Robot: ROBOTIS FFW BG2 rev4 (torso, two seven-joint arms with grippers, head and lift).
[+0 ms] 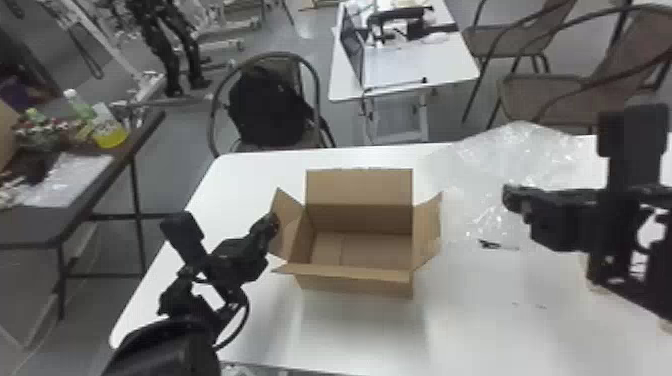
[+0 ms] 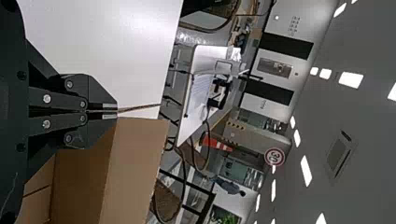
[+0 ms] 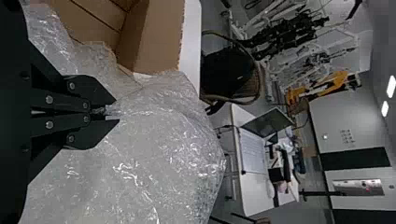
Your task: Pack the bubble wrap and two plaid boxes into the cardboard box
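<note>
Right gripper [image 1: 514,198] pinches bubble wrap [image 1: 520,155]; round sign [image 2: 274,157] bears digits.

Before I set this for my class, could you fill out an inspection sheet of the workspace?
Surface: white table, upright.
Job's things: cardboard box open; bubble wrap to its right.
Clutter: small dark item on the table near the wrap.
Left gripper: shut on the box's left flap.
Right gripper: shut on the wrap.
Cables: black loop at the left arm.
Surroundings: black bag on a chair beyond; dark side table at left.
</note>
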